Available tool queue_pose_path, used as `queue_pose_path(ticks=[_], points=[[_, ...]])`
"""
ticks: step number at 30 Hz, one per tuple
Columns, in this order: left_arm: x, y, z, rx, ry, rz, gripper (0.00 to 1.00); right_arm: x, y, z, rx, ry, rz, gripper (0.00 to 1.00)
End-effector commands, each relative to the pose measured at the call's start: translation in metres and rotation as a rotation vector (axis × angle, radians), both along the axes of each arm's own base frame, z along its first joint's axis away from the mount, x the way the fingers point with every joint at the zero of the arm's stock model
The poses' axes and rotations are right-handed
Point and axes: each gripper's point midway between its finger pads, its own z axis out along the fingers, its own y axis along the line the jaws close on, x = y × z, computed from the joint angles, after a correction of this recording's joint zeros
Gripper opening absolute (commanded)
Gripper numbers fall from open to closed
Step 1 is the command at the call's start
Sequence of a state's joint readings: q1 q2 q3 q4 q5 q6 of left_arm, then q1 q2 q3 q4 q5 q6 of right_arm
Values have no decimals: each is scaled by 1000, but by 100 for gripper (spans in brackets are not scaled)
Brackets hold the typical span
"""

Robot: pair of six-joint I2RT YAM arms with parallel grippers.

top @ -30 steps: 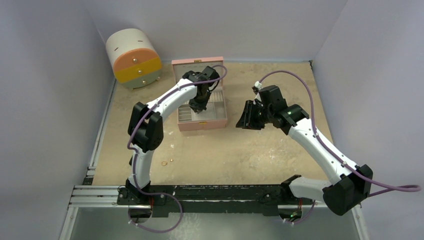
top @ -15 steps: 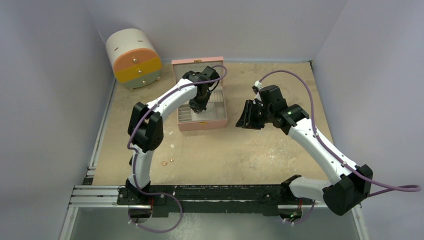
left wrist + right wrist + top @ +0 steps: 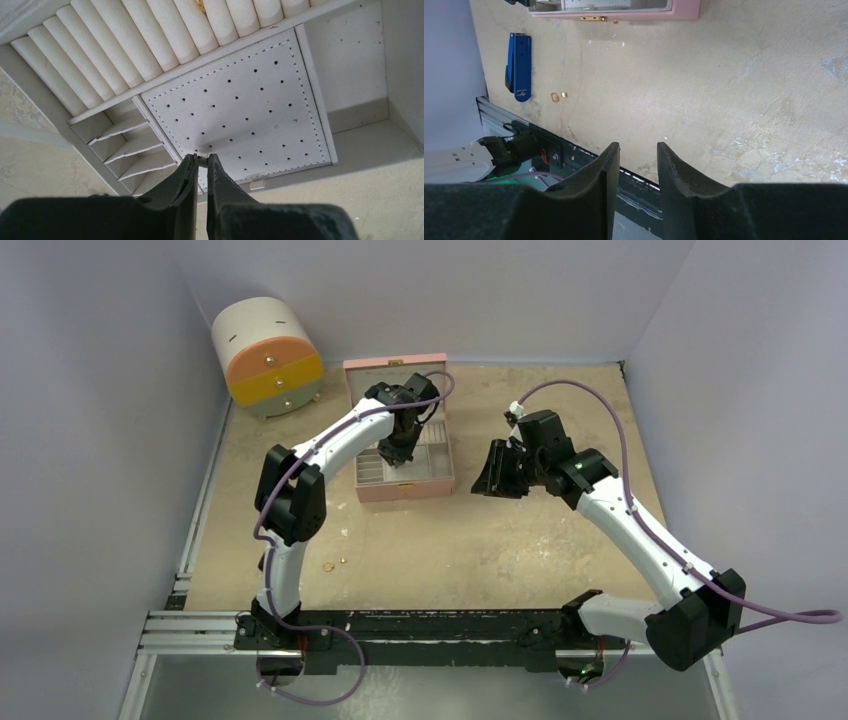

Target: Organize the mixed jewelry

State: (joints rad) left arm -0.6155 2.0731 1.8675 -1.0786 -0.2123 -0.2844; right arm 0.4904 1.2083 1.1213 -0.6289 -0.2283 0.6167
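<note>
My left gripper (image 3: 202,157) is shut on a tiny pale stud held at its fingertips. It hangs just over the near edge of the perforated white panel (image 3: 240,100) inside the open pink box (image 3: 405,490). A gold bit (image 3: 201,5) sits between the ring rolls (image 3: 150,40). On the table near the front lie a small gold ring (image 3: 555,97) and a gold stud (image 3: 564,94), which show in the top view as the ring (image 3: 328,566) and the stud (image 3: 343,561). My right gripper (image 3: 638,145) is open and empty, raised above the table to the right of the box.
A blue-handled tool (image 3: 519,66) lies on the table near the ring. Another gold bit (image 3: 615,21) rests by the box's clasp. A round cabinet (image 3: 268,358) with orange and yellow drawers stands at the back left. The black rail (image 3: 400,625) runs along the front edge.
</note>
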Motion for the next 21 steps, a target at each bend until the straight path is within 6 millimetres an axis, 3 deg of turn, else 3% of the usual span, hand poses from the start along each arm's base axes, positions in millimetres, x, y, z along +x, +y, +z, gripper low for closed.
queue_pose_path(ticks=[1, 21], points=[[-2, -1, 20, -28, -36, -17, 0, 6, 3, 8, 21, -39, 1, 36], [6, -6, 12, -18, -38, -18, 0, 1, 0, 8, 15, -32, 0, 36]])
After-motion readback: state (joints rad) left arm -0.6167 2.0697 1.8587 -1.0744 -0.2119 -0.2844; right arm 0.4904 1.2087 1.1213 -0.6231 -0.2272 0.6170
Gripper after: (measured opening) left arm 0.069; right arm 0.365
